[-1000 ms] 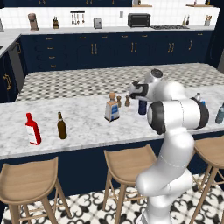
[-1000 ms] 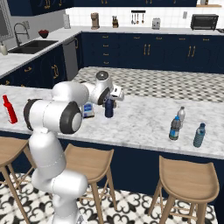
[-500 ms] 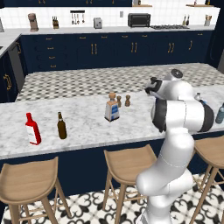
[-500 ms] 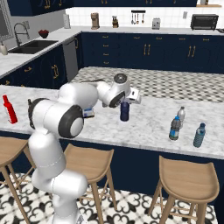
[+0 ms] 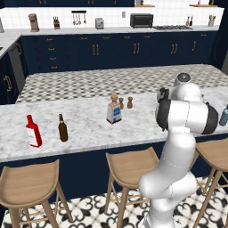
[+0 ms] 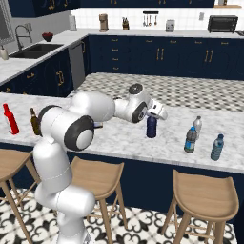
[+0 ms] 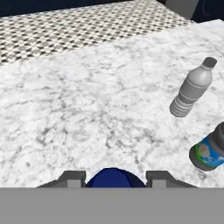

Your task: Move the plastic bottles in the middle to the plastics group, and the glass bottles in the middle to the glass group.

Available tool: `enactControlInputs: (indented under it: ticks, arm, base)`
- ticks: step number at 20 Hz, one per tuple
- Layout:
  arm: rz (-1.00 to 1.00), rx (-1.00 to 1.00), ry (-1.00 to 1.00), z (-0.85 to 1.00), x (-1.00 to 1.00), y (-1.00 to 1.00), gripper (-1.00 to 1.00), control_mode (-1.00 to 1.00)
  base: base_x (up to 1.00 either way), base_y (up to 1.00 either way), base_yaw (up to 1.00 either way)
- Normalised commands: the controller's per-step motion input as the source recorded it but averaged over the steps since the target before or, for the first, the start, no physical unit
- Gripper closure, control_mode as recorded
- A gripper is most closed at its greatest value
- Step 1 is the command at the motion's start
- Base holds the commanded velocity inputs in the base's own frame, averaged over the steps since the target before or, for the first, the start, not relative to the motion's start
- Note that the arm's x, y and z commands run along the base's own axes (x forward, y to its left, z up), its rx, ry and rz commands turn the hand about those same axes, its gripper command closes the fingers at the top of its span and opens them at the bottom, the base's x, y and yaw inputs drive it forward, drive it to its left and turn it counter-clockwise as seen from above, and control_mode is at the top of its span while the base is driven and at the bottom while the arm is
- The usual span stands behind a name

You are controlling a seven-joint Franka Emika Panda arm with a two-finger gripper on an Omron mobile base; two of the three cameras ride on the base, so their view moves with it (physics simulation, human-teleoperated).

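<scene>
**Right base view: blue bottle riding toward the plastics**

Right base view is showing the gripper point(image 6: 153, 117) clamped on the dark blue bottle point(image 6: 151, 127), nearing the plastics group point(image 6: 204, 139); I'm judging a careless set-down could topple them.

Hand view is showing the grey-capped bottle point(image 7: 191, 89) on marble counter point(image 7: 87, 109).

Left base view is showing the cork bottle point(image 5: 114, 109) waiting mid-counter.

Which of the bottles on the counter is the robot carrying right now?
The opaque dark blue bottle, clamped in the hand. The others stand free on the marble: three small plastic ones to its right, like the grey-capped bottle, and the red bottle far left.
</scene>
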Motion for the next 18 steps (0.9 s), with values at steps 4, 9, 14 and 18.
enactControlInputs:
  ticks: [4, 9, 14, 18]
  arm:
    - [-0.26, -0.13, 0.0, -0.02, 0.09, -0.55, 1.0, -1.0]
    - [-0.21, -0.06, 0.01, -0.02, 0.03, -0.46, 1.0, -1.0]
    - [-0.05, 0.0, 0.0, -0.02, 0.15, -0.11, 1.0, -1.0]
    - [0.0, 0.0, 0.0, 0.0, 0.23, -0.14, 1.0, -1.0]
  base:
    - [0.0, 0.0, 0.0]
    - [0.0, 0.0, 0.0]
    - [0.0, 0.0, 0.0]
    - [0.0, 0.0, 0.0]
